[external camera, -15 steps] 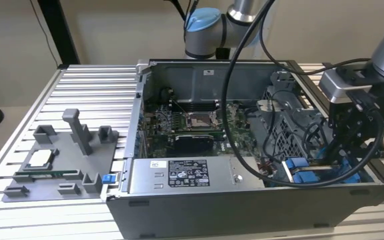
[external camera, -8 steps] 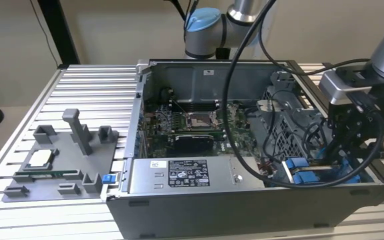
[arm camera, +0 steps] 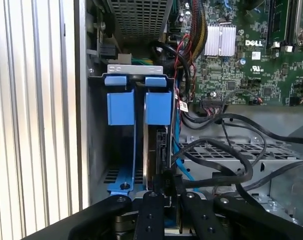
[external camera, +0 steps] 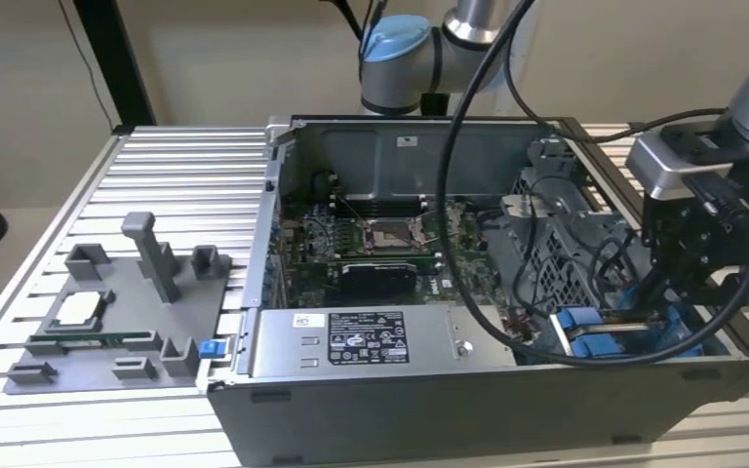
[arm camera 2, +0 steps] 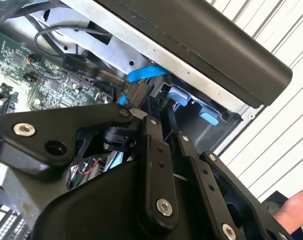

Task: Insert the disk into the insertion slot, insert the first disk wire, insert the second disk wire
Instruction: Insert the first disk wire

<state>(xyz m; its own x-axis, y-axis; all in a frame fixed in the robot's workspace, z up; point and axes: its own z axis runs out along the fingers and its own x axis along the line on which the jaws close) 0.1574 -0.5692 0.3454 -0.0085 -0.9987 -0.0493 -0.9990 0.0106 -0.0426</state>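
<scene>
Holding plug (arm camera: 166,181) at disk (arm camera: 156,150) edge | gripper (arm camera: 167,196) fingers (arm camera: 152,210) clenched on plug | disk sits in slot (arm camera: 99,140) | we judge: keep plug square to disk, push straight, leave cable (arm camera: 183,165) slack

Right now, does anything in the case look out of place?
Nothing damaged or spilled. Black cables sprawl loosely over the grey cage, and what looks like a hand sits near the case in the second wrist view.

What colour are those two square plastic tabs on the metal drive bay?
Bright blue. The two square plastic tabs show best in the first wrist view.
</scene>
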